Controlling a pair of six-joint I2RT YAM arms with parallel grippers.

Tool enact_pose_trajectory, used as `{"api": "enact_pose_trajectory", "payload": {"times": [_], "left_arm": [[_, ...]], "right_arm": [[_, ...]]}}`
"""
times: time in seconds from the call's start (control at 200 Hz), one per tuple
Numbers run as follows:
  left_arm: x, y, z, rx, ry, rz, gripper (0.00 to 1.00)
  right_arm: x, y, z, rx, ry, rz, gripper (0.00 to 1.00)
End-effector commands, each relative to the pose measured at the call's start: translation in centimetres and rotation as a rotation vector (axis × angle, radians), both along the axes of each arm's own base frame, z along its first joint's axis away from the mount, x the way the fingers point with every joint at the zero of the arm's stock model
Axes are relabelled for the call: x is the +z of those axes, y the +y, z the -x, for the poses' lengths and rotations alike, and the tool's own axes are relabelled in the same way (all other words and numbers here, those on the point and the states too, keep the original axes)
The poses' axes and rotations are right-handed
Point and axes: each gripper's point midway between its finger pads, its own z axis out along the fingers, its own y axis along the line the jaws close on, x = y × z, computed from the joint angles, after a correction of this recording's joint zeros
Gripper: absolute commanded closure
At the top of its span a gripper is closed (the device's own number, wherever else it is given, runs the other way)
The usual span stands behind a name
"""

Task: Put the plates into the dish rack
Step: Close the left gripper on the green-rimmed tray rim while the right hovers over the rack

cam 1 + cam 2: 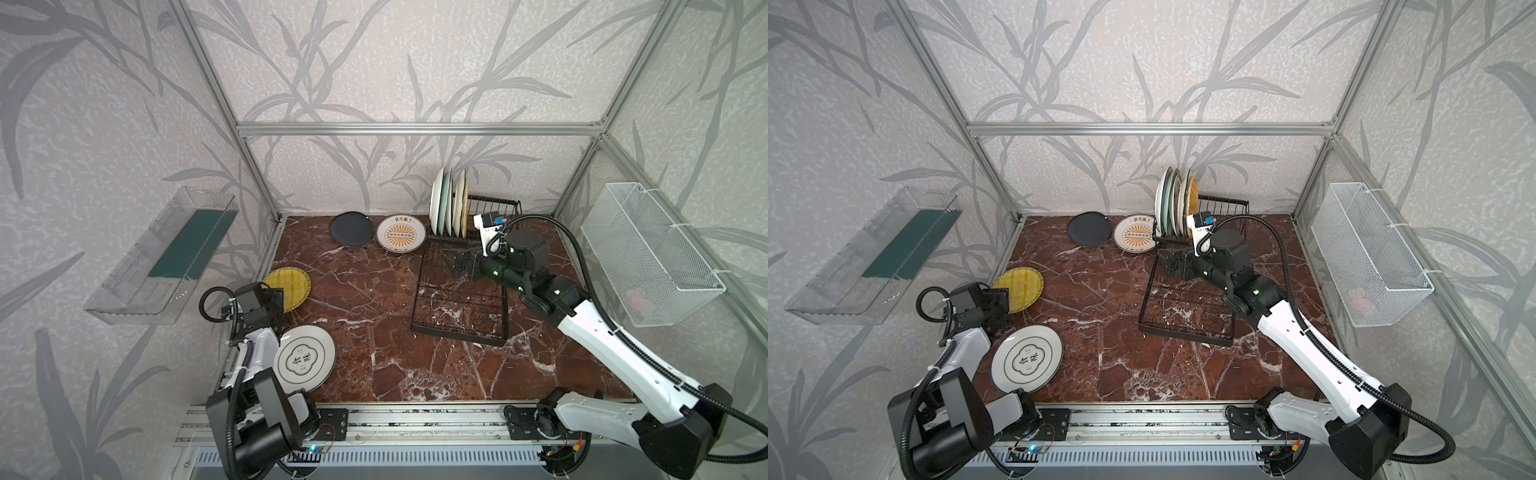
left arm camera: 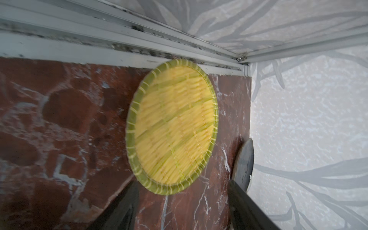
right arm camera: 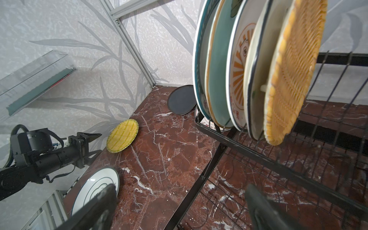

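Observation:
A yellow woven-pattern plate [image 1: 291, 284] [image 2: 173, 129] lies flat by the left wall. My left gripper [image 1: 279, 300] [image 2: 184, 201] hovers at its near edge, open, with only bare table between the fingers. Against the back wall lie a matte black plate [image 1: 352, 227] and an orange-sunburst plate [image 1: 400, 232]. A white dark-rimmed plate [image 1: 305, 357] rests at the front left. Several plates [image 1: 449, 203] [image 3: 239, 69] stand upright in the dish rack [image 1: 459, 316] [image 3: 239, 143]. My right gripper [image 1: 451, 259] [image 3: 179, 207] is open and empty over the rack's flat tray, near its left edge.
A clear plastic bin [image 1: 162, 253] hangs on the left wall and a white mesh basket [image 1: 648, 253] on the right wall. An aluminium frame rail [image 2: 119, 53] runs along the table edge just left of the yellow plate. The table is red-brown marble [image 1: 374, 299].

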Motion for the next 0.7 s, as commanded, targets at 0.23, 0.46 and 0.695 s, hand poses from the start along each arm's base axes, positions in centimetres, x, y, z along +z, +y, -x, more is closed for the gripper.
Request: {"api": "enact_pose_trajectory", "payload": {"times": [0.23, 0.46, 0.695], "left_arm": [[-4.2, 3.1, 1.5, 0.046, 0.034, 0.088, 0.33], [-5.8, 2.9, -0.3, -0.037, 0.023, 0.151, 0.34], [-7.1, 3.1, -1.5, -0.075, 0.021, 0.165, 0.34]], "right_arm": [[-2.0, 4.4, 1.8, 0.143, -0.001, 0.033, 0.01], [-3.7, 6.2, 2.8, 0.193, 0.025, 0.041, 0.01], [-4.9, 7.0, 3.4, 0.216, 0.041, 0.053, 0.01]]}}
